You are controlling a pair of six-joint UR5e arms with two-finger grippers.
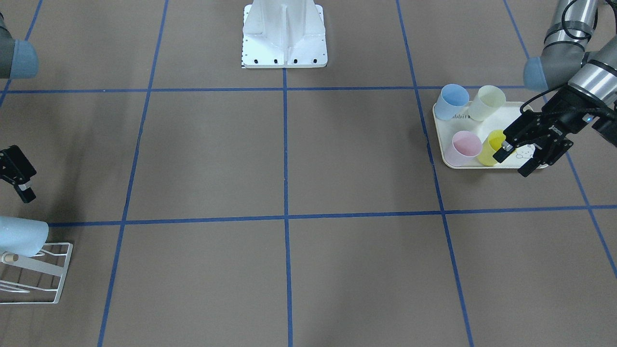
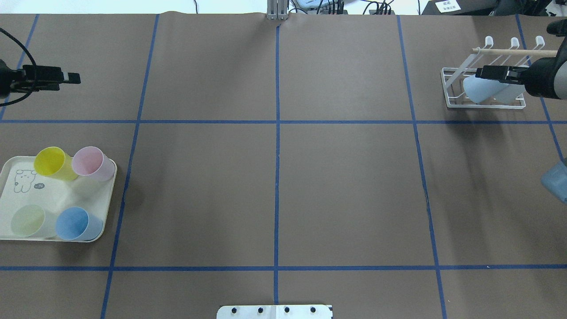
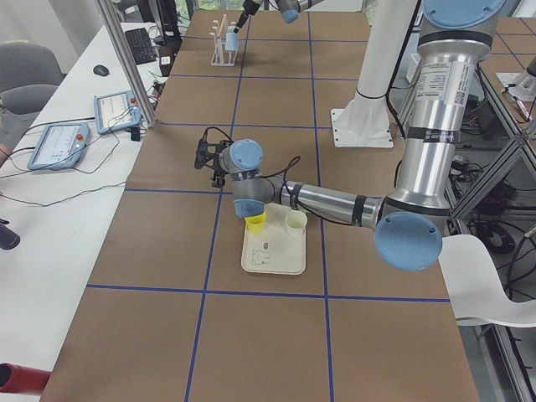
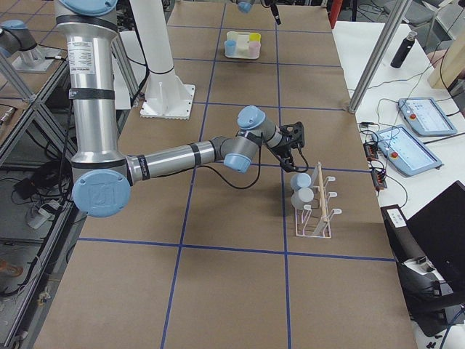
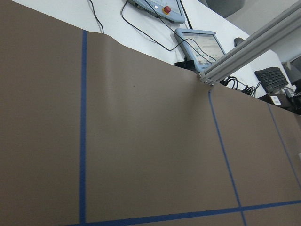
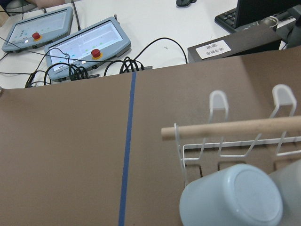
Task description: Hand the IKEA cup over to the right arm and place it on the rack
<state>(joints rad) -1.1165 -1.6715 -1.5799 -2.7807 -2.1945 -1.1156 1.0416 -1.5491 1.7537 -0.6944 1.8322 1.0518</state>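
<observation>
My right claw (image 2: 485, 73) hovers just above the pale blue IKEA cup (image 2: 480, 91), which lies tilted on the white rack (image 2: 509, 52) at the table's (image 2: 345, 190) far right; this claw stands wide open. My left claw (image 1: 514, 163), parted and holding nothing, hangs at the far left, beyond the rabbit-print tray (image 2: 57, 190)

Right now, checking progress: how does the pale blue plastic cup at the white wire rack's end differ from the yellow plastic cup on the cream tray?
Pose: the pale blue plastic cup lies tilted on its side; the yellow plastic cup stands upright, mouth up.
Place: the blue one hangs on the white wire rack, the yellow one sits on the cream tray.
Colour: pale blue against bright yellow.
Both are plain, handleless tumblers.
</observation>
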